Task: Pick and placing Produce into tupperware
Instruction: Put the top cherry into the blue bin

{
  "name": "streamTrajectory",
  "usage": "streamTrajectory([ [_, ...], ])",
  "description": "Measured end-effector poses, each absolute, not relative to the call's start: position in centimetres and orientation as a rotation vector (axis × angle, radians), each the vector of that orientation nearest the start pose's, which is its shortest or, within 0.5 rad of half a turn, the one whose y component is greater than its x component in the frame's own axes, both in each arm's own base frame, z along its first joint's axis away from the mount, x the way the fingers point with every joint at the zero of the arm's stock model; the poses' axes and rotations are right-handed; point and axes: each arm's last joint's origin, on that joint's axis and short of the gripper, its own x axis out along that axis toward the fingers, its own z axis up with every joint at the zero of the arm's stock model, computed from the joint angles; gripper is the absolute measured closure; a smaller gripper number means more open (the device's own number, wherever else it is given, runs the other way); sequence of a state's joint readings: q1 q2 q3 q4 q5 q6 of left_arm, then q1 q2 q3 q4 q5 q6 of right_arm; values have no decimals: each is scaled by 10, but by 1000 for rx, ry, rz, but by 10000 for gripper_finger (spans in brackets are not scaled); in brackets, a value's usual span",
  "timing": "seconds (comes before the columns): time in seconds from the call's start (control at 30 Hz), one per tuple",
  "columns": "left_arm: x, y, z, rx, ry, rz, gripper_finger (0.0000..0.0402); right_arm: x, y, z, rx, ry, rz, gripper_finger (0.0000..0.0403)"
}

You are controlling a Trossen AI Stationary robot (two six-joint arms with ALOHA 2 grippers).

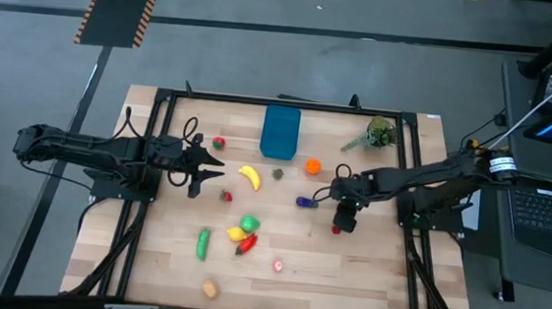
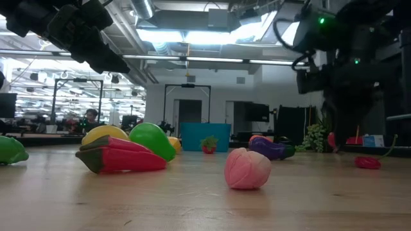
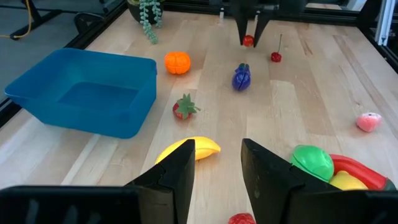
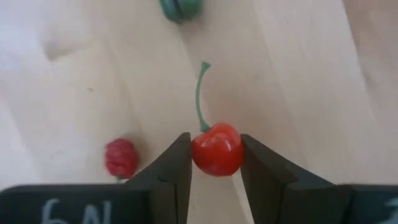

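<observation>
a: which step is this?

b: the pick. the right gripper [image 4: 216, 163] is clamped on a red cherry [image 4: 216, 149], one finger pressed to each side of it, with the green stem running out ahead of the fingers. the left wrist view shows the same grip from across the table, the cherry pinched at the finger ends near the purple eggplant [image 3: 241, 77].

a: lifted or on the wood?

b: i can't tell for sure; it looks at or just off the table top.

a: and the tupperware [image 1: 280, 131]?

b: at the far middle of the table, well apart from the right gripper, with the orange [image 1: 313, 164] between them. it reads as empty in the left wrist view, so i judge the task barely begun.

a: next move?

b: raise the cherry clear, carry it past the eggplant and orange, stop over the tub's open mouth, then let go. the fruit is small and round, so a slipping grip could drop it early.

a: how does the tub lie?

b: open side up, its long axis running from the near edge toward the far edge in the high view.

a: the left arm?

b: the left gripper [image 3: 217, 174] waits at the table's left side, fingers parted and holding nothing, pointing toward the yellow banana [image 3: 189, 149].
</observation>
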State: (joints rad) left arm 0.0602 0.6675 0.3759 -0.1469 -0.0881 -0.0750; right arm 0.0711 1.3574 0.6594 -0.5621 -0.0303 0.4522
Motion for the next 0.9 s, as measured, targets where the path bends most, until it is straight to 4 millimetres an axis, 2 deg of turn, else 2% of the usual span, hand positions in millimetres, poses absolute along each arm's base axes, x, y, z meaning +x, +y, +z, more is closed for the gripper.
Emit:
streamTrajectory([
  [0.47,152,12,213,-39,435,156,278,194,8,216,187,907,-292,290],
  [0.73,152,12,213,-36,436,155,278,175,5,254,93,635,-261,290],
  [0.8,152,12,213,-36,435,156,278,172,4,260,67,553,-242,290],
  [0.9,152,12,213,-36,435,155,278,166,4,253,33,457,-225,290],
])
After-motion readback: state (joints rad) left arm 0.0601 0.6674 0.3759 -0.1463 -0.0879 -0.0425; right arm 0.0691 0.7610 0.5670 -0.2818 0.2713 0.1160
